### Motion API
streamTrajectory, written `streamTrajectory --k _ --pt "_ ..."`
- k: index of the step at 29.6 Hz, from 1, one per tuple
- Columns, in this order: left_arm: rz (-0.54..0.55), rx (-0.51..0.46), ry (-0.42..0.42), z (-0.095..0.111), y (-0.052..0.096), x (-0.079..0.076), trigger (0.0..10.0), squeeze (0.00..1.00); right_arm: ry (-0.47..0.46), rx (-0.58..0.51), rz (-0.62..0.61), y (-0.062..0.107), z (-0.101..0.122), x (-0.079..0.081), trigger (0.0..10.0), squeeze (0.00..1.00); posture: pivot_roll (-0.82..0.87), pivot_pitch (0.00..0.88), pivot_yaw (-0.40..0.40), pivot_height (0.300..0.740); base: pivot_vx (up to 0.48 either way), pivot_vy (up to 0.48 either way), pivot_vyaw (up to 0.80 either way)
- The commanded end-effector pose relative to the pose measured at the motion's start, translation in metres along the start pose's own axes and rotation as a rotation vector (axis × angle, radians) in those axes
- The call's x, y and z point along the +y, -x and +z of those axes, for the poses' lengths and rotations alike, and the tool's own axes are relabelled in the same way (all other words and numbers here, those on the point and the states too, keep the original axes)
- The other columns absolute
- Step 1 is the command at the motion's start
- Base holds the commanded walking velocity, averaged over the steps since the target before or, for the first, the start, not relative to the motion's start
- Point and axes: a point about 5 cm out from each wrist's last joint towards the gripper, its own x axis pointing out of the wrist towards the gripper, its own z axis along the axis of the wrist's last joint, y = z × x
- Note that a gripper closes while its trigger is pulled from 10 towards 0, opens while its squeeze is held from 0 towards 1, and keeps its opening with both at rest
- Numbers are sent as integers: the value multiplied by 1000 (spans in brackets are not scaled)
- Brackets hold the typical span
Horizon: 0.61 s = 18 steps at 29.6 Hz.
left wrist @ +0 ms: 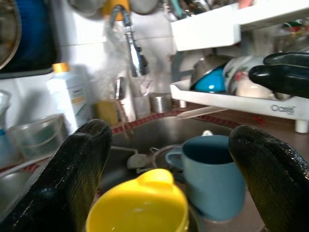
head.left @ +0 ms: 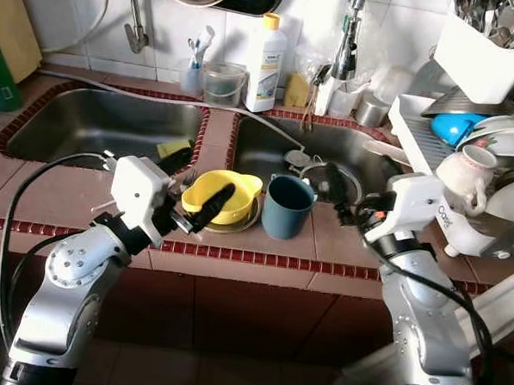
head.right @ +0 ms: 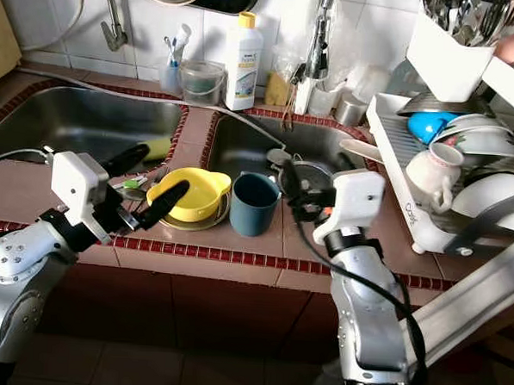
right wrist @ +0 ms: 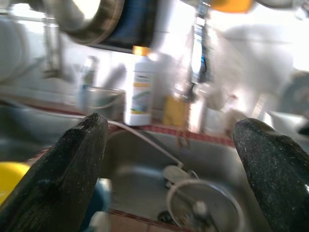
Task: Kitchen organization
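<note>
A yellow bowl (head.left: 227,193) rests on a small plate on the tiled counter between two steel sinks. Just right of it stands a blue mug (head.left: 287,206). My left gripper (head.left: 197,185) is open at the bowl's left side, one finger lying over the bowl's near rim and the other back toward the left sink. The left wrist view looks between the open fingers (left wrist: 87,159) at the yellow bowl (left wrist: 140,205) and blue mug (left wrist: 212,169). My right gripper (head.left: 339,197) is open just right of the mug, over the right sink's front edge, holding nothing.
A white dish rack (head.left: 413,130) with bowls, plates and a white teapot (head.left: 465,176) fills the right side. At the back wall stand a detergent bottle (head.left: 266,64), a clear tub and a tap. A yellow sponge (head.left: 171,147) lies in the left sink (head.left: 97,124).
</note>
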Motion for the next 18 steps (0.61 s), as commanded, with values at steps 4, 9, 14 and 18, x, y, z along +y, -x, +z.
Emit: streamTrajectory --k 4,9,14,18 --pt "-93 -32 -29 12 -13 -5 10000 0 -52 11 -94 -4 6 -11 10000 0 -46 0 -54 740 0 0 0" --pt "-158 -35 -14 12 -21 -10 10000 0 -100 81 -140 -8 2 -17 10000 0 -59 8 -50 740 0 0 0" --pt "-174 -35 -4 13 -22 -13 10000 0 -105 127 -124 -10 1 -16 10000 0 -67 30 -45 740 0 0 0" --pt "-191 -42 1 16 -22 -17 10000 0 -127 181 -21 -6 1 -2 10000 0 -69 51 -41 740 0 0 0"
